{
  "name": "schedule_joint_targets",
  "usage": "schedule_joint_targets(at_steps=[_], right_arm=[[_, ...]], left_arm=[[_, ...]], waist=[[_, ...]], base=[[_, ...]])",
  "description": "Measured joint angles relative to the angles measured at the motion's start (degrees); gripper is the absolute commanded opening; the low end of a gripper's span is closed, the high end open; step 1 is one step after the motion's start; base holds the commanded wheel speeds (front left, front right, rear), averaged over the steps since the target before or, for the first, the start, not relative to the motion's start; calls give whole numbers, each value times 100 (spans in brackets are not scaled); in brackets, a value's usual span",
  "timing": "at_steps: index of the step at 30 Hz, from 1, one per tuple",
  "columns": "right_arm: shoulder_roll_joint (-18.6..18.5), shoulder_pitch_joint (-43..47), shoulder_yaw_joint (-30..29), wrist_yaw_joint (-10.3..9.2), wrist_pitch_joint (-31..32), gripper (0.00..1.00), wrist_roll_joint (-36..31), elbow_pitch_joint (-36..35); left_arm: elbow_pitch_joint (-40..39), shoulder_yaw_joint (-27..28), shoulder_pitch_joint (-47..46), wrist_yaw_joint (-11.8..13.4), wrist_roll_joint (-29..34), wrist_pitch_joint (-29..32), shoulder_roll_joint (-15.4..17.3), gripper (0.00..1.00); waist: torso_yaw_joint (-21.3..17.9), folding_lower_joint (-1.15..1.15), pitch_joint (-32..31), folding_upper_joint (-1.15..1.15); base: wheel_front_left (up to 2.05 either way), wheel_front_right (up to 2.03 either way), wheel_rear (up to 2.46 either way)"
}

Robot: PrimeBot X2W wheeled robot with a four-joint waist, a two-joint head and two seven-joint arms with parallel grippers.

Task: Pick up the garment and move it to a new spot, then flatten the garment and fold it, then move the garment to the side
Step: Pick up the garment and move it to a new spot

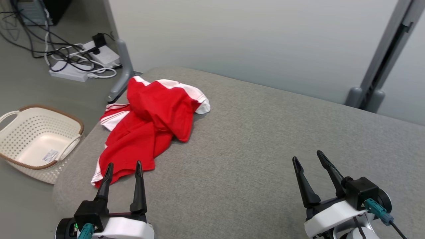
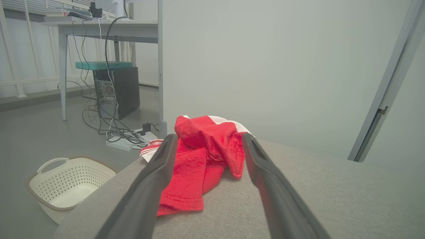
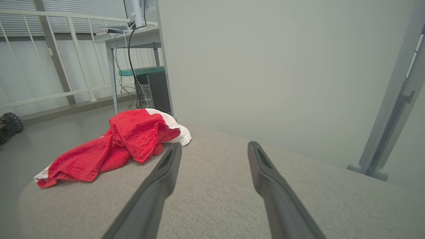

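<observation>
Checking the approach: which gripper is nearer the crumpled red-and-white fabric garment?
Left. The left gripper is at the red-and-white garment's near hem; the right gripper is well off to its right.

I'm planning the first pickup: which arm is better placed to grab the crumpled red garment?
Left. The left gripper hovers with open jaws at the near edge of the garment; the right gripper, also open, sits well across the grey cushion from it.

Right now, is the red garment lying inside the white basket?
No, the red garment lies crumpled on the grey cushion, beside the basket.
</observation>
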Motion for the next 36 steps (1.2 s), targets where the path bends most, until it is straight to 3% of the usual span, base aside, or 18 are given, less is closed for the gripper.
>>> schedule_joint_targets(at_steps=[9, 29, 36], right_arm=[[1, 21, 59, 0, 1, 100, 47, 56], [1, 22, 71, 0, 0, 100, 82, 75], [3, -221, -12, 0, 0, 100, -307, -37]], left_arm=[[19, 46, 115, 10, -32, 0, 2, 100], [162, 45, 115, 32, 11, 0, 2, 100], [74, 26, -229, 22, -118, -1, 2, 100]], waist=[[308, 0, -60, 0], [251, 0, -5, 0], [132, 0, 479, 0]], base=[[0, 0, 0], [0, 0, 0], [0, 0, 0]])
